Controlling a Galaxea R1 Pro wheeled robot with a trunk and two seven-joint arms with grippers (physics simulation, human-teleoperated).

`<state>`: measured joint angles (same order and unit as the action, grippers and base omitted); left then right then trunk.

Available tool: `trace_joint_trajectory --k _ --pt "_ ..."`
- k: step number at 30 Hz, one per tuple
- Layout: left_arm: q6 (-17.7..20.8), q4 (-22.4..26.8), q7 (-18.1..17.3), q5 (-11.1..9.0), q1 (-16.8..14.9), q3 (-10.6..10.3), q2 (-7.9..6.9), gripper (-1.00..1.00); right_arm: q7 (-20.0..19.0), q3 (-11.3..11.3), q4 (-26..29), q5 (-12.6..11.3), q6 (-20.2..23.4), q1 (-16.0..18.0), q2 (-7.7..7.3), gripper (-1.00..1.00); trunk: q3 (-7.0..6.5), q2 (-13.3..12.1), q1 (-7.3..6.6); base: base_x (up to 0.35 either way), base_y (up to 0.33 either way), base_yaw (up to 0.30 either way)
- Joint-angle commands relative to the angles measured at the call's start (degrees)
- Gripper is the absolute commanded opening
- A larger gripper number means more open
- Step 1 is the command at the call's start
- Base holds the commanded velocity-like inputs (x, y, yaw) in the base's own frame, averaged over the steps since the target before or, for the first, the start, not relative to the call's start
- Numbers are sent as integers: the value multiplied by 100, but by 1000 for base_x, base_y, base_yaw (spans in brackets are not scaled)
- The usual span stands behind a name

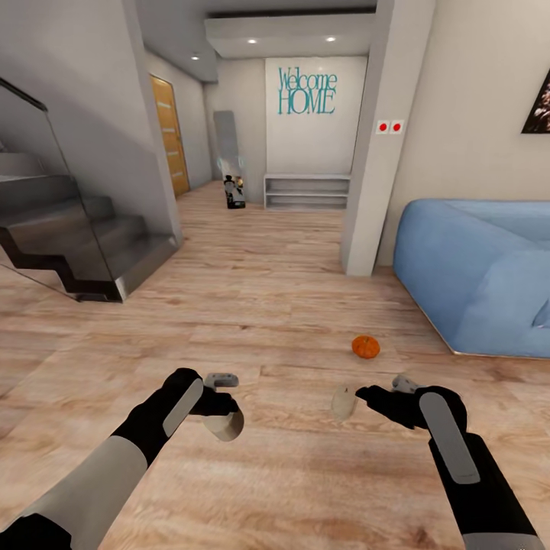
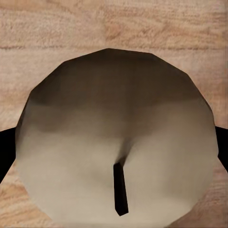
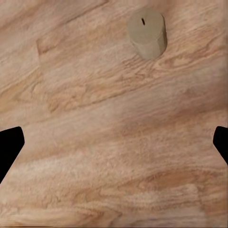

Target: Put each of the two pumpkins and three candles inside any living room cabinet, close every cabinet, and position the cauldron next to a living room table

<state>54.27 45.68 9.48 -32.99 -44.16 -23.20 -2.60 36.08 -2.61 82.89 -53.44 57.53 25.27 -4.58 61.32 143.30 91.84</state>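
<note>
One candle (image 2: 118, 152) is pinched in the left gripper (image 1: 218, 409); a second candle (image 1: 343, 402) stands on the floor (image 1: 275, 305) before the spread right gripper (image 1: 382, 393). It could be toppled by an off-centre approach.

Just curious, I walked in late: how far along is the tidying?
Nothing looks stored yet. The left gripper holds one candle; the open right gripper hovers near a second candle on the floor. A pumpkin lies beyond. Storing everything and placing the cauldron remain.
</note>
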Motion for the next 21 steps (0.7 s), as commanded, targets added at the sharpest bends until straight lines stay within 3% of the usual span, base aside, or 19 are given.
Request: trace_joint_trajectory --k 1,7,21 --pt "9 9 52 -58 -4 -26 -6 -100 112 10 2 -63 28 14 43 100 6 2 -1 26 -17 0" --pt "-2 4 75 -58 -4 -27 -4 -100 184 478 13 -76 51 28 113 100 6 2 -1 183 -49 0" --pt "-11 3 80 -58 -4 -24 -3 -100 200 583 9 -74 57 26 106 100 6 2 -1 310 -45 0"
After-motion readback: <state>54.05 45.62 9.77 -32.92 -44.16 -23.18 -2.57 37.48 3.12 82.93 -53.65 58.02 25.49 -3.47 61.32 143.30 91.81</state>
